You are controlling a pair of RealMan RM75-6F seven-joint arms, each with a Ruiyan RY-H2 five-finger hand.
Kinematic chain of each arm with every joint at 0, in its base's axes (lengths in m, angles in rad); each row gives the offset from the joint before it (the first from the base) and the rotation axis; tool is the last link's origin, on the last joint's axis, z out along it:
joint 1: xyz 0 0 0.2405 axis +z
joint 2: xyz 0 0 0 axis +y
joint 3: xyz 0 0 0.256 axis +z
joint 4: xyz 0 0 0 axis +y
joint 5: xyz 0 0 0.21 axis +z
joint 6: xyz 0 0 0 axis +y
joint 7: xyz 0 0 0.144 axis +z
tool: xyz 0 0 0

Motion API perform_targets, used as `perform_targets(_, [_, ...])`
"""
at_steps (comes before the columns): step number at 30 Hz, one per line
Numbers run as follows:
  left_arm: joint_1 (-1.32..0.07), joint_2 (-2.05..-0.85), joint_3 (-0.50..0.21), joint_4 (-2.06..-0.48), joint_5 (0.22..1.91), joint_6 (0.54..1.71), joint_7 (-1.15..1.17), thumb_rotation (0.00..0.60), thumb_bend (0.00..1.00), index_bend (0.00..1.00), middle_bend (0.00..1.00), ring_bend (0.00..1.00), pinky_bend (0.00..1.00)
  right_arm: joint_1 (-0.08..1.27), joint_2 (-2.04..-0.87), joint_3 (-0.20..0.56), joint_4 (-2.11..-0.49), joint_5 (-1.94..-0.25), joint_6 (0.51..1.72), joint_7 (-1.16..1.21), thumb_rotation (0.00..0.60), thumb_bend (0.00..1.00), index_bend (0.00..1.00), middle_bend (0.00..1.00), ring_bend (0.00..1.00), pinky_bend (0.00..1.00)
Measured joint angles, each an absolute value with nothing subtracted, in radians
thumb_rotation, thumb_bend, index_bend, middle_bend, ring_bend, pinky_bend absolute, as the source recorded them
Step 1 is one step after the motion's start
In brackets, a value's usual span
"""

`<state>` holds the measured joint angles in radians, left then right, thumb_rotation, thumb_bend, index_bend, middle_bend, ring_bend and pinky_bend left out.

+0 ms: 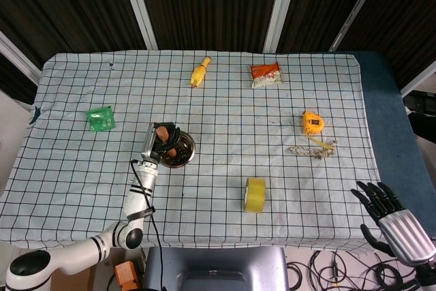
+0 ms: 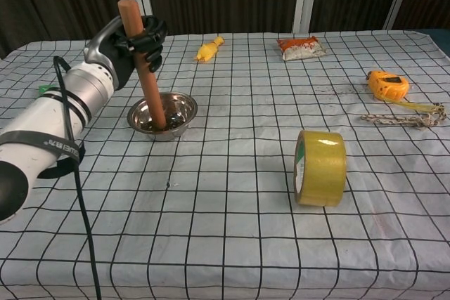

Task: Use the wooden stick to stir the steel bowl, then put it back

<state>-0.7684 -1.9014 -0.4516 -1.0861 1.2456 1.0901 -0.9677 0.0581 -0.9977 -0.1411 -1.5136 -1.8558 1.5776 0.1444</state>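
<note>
Head view. The left hand [image 1: 162,142] is gripping the wooden stick [image 1: 163,133] with dark fingers wrapped around it; seen almost end-on from above, the stick is showing its round reddish-brown top, its long axis running near vertical into the steel bowl [image 1: 178,150]. The bowl, round and shiny, is sitting on the checked tablecloth [image 1: 225,120]. The right hand [image 1: 394,219] is hanging off the table's near right corner, fingers spread and holding nothing. A flat green packet [image 1: 100,118], a yellow rubber chicken [image 1: 199,73], an orange snack bag [image 1: 265,74], a yellow tape measure [image 1: 312,123], a frayed rope piece [image 1: 312,150] and a yellow tape roll [image 1: 255,194] are lying scattered.

Chest view. The smooth cylindrical stick [image 2: 143,61] is standing nearly upright, top leaning slightly left, lower end resting inside the bowl [image 2: 163,114]. The left hand [image 2: 133,46] is clamping its upper part. The tape roll [image 2: 320,167] is standing on edge.
</note>
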Motion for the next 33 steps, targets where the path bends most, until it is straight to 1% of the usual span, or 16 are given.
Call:
perform_targets(3, [-0.756,-1.86,-0.458,-1.152,1.27,1.121,-0.969,0.6,1.0,0.97,1.0,1.0,1.0,0.056,-1.001,-0.141,-1.507,-1.864,1.59,0.148,0.6,0.43,0.0,0.0,0.0,0.04])
perform_targets(8, [-0.714,-1.754,-0.459,-1.321,1.339,1.207,-0.955,0.6,0.99,0.97,1.0,1.0,1.0,0.051,-1.006,-0.138,-1.507,-1.856,1.589,0.12,0.6,0.43,0.0,0.0,0.0,0.04])
perform_targets(11, [-0.668,-1.66,-0.433,-1.429,1.394,1.252,-0.929,0.6,0.98,0.97,1.0,1.0,1.0,0.046,-1.004,-0.134,-1.511,-1.849,1.597,0.123,0.6,0.43,0.0,0.0,0.0,0.04])
perform_targets(13, [-0.627,-1.59,-0.402,-1.471,1.424,1.282,-0.885,0.6,0.97,0.97,1.0,1.0,1.0,0.041,-1.003,-0.13,-1.512,-1.844,1.611,0.129,0.6,0.43,0.0,0.0,0.0,0.04])
perform_targets(15, [-0.597,-1.553,-0.374,-1.484,1.433,1.299,-0.827,0.6,0.97,0.97,1.0,1.0,1.0,0.037,-1.005,-0.128,-1.51,-1.845,1.621,0.129,0.6,0.43,0.0,0.0,0.0,0.04])
perform_targets(19, [-0.535,-1.527,-0.285,-1.477,1.426,1.304,-0.661,0.6,0.97,0.97,1.0,1.0,1.0,0.039,-1.013,-0.13,-1.501,-1.873,1.63,0.132,0.6,0.43,0.0,0.0,0.0,0.05])
perform_targets(22, [-0.509,-1.534,-0.233,-1.429,1.42,1.303,-0.527,0.6,0.97,0.97,1.0,1.0,1.0,0.038,-1.021,-0.132,-1.494,-1.883,1.637,0.126,0.6,0.43,0.0,0.0,0.0,0.05])
perform_targets(26, [-0.488,-1.577,-0.187,-1.33,1.41,1.305,-0.315,0.6,0.98,0.96,1.0,0.99,1.0,0.043,-1.022,-0.136,-1.497,-1.884,1.614,0.116,0.6,0.43,0.0,0.0,0.0,0.05])
perform_targets(27, [-0.484,-1.592,-0.178,-1.303,1.408,1.305,-0.265,0.6,0.97,0.95,1.0,0.97,1.0,0.045,-1.022,-0.137,-1.498,-1.885,1.609,0.112,0.6,0.43,0.0,0.0,0.0,0.05])
perform_targets(29, [-0.478,-1.63,-0.161,-1.235,1.401,1.304,-0.165,0.6,0.96,0.89,0.99,0.91,1.0,0.05,-1.021,-0.142,-1.501,-1.89,1.6,0.11,0.6,0.43,0.0,0.0,0.0,0.05])
perform_targets(30, [-0.476,-1.646,-0.157,-1.208,1.398,1.302,-0.134,0.6,0.95,0.86,0.97,0.86,1.0,0.051,-1.019,-0.143,-1.501,-1.891,1.598,0.113,0.6,0.43,0.0,0.0,0.0,0.05])
perform_targets(31, [-0.474,-1.661,-0.151,-1.181,1.392,1.297,-0.107,0.6,0.93,0.82,0.93,0.81,1.0,0.052,-1.017,-0.144,-1.501,-1.891,1.597,0.117,0.6,0.43,0.0,0.0,0.0,0.05])
perform_targets(33, [-0.472,-1.678,-0.143,-1.162,1.381,1.279,-0.095,0.6,0.88,0.7,0.8,0.64,0.91,0.052,-1.013,-0.144,-1.502,-1.886,1.597,0.125,0.6,0.43,0.0,0.0,0.0,0.05])
